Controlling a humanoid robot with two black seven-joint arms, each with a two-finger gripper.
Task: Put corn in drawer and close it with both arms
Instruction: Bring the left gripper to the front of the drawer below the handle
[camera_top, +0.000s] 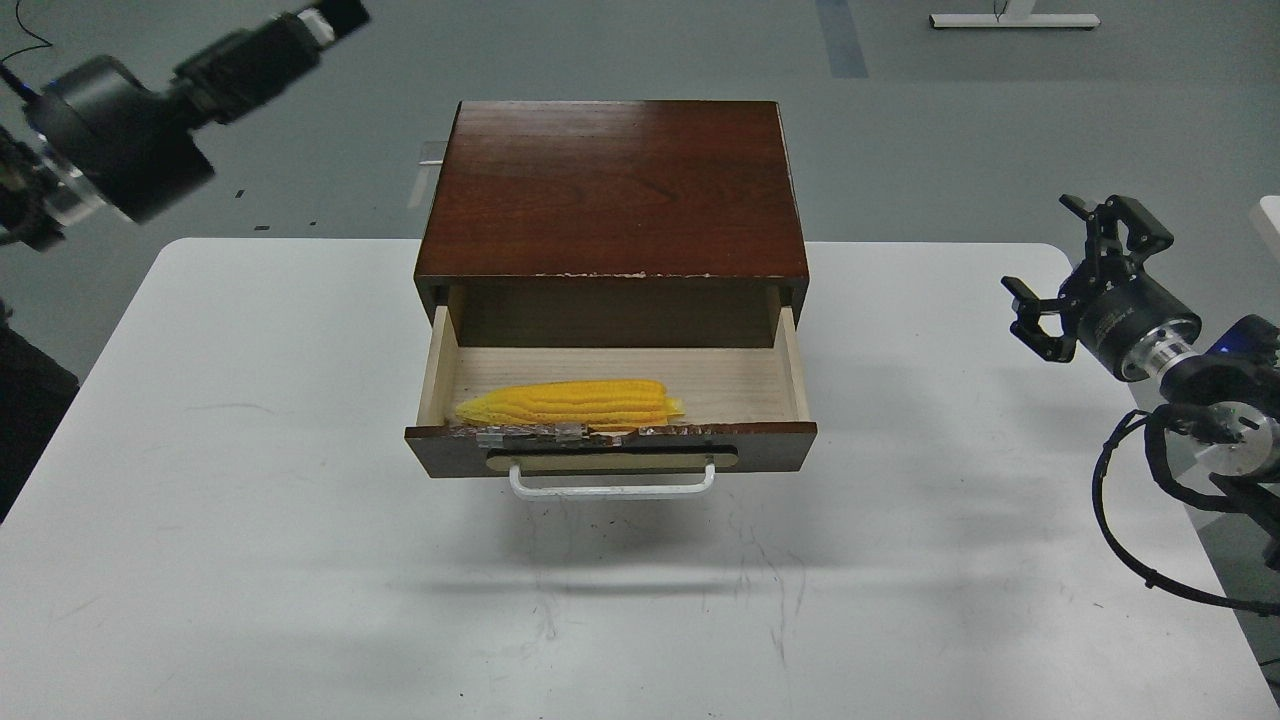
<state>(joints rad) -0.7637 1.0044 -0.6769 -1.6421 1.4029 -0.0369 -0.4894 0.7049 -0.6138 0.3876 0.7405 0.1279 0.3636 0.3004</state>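
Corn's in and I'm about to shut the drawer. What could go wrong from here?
1. The corn lies right against the drawer front, left of centre; a hard push may roll it.
2. The cabinet stands loose on the table; pushing the front could slide it back instead of closing.
3. Both grippers are far off: the right gripper open at the table's edge, the left gripper up at the picture's top, so each approach is long.

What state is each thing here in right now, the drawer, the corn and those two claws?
drawer: pulled open from the cabinet
corn: lying on its side inside the drawer, near the front
handle: untouched
right gripper: open, empty, off to the right
left gripper: raised at the top edge, fingers unclear
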